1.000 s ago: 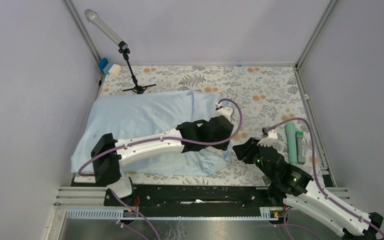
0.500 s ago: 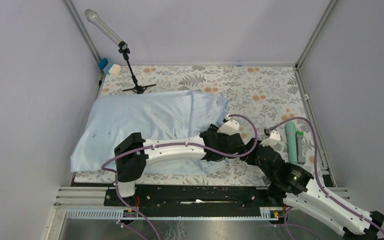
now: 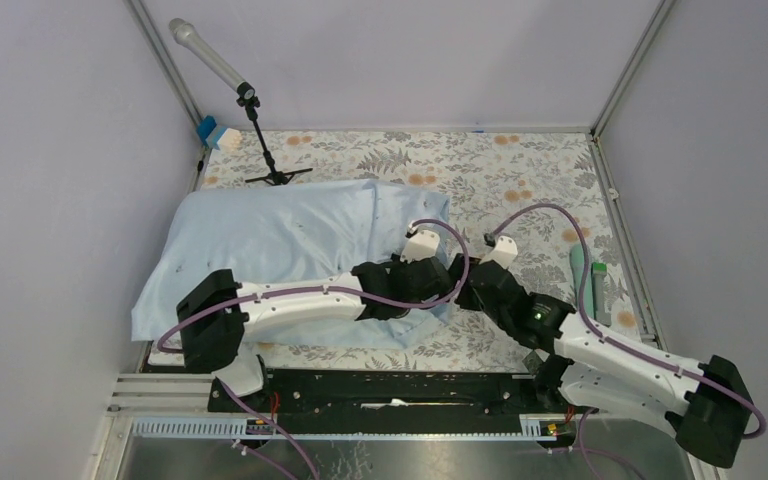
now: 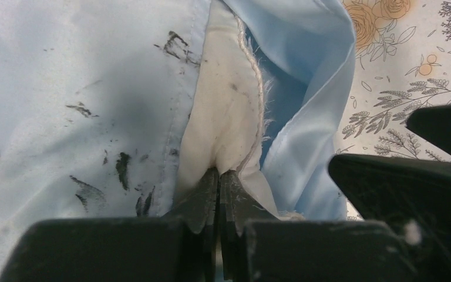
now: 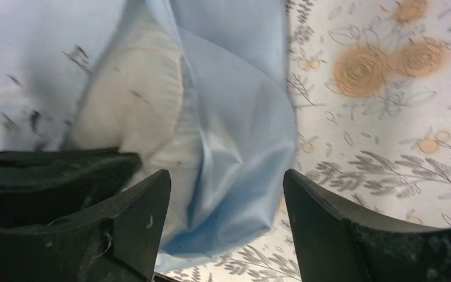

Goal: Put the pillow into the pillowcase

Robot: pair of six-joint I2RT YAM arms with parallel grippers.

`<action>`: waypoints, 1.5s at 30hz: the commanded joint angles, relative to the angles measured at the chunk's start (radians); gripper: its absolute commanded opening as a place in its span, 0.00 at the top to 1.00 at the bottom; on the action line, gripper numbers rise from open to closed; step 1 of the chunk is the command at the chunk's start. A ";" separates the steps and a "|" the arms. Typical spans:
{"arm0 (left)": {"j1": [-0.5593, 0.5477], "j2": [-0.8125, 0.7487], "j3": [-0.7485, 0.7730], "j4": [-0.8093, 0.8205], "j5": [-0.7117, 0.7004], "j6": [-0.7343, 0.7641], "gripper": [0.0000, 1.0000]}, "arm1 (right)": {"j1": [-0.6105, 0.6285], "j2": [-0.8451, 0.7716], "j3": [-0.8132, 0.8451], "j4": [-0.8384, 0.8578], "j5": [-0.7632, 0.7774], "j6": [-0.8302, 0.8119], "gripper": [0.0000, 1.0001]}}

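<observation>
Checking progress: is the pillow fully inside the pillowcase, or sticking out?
Mostly in: a cream corner of the pillow shows at the pillowcase opening, pinched by the left pincer.

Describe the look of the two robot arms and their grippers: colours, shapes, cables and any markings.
Both the left arm and right arm have smooth white shells between blocky black joints. A purple cable loops along each. A small green light glows on the right arm. The left gripper and right gripper have matte black tapered fingers flecked with lint.
</observation>
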 commanded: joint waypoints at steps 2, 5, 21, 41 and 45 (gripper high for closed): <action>0.013 -0.070 -0.062 0.101 0.027 -0.016 1.00 | -0.020 0.104 0.122 0.081 0.005 -0.020 0.20; 0.013 -0.083 -0.076 0.123 0.031 -0.015 1.00 | -0.022 0.164 0.146 0.079 0.009 -0.030 0.19; 0.016 -0.137 -0.107 0.192 0.038 -0.005 1.00 | -0.060 0.335 0.119 0.063 0.013 -0.074 0.29; 0.144 -0.218 -0.185 0.453 0.219 -0.076 1.00 | -0.063 0.247 0.069 0.105 -0.101 -0.135 1.00; 0.206 -0.203 -0.207 0.630 0.292 -0.120 1.00 | -0.052 0.123 0.009 0.165 -0.184 -0.153 1.00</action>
